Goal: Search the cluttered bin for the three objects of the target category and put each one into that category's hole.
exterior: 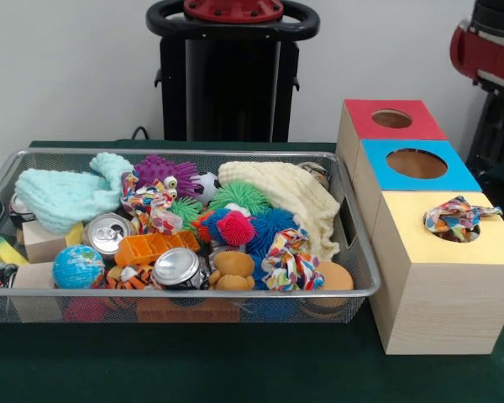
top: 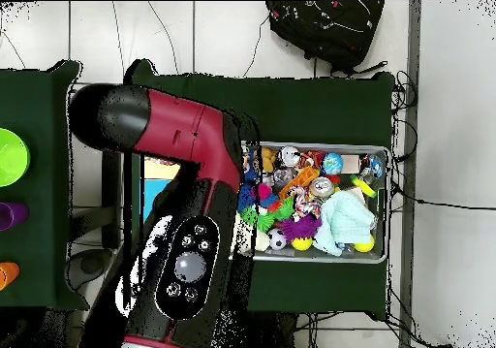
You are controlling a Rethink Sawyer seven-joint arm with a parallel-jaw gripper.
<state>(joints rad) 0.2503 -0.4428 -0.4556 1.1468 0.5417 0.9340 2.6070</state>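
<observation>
A wire mesh bin [exterior: 193, 295] holds a heap of toys. Two knotted multicolour cloths lie in it: one [exterior: 149, 201] left of centre, one [exterior: 291, 260] at the front right. A third multicolour cloth [exterior: 459, 216] sits bunched in the hole of the yellow-topped wooden box [exterior: 441, 290]. Behind that box stand a blue-topped box [exterior: 417, 163] and a red-topped box [exterior: 392, 118], both with nothing in their holes. In the overhead view the red and black arm [top: 184, 199] lies over the boxes, left of the bin [top: 320, 259]. The gripper shows at the right edge of the front view.
The bin also holds a mint towel [exterior: 63, 195], a cream towel [exterior: 286, 195], two cans [exterior: 107, 232], a globe ball [exterior: 78, 267], spiky balls [exterior: 235, 227] and wooden blocks [exterior: 42, 243]. A black bag [top: 325, 29] lies on the floor beyond the table.
</observation>
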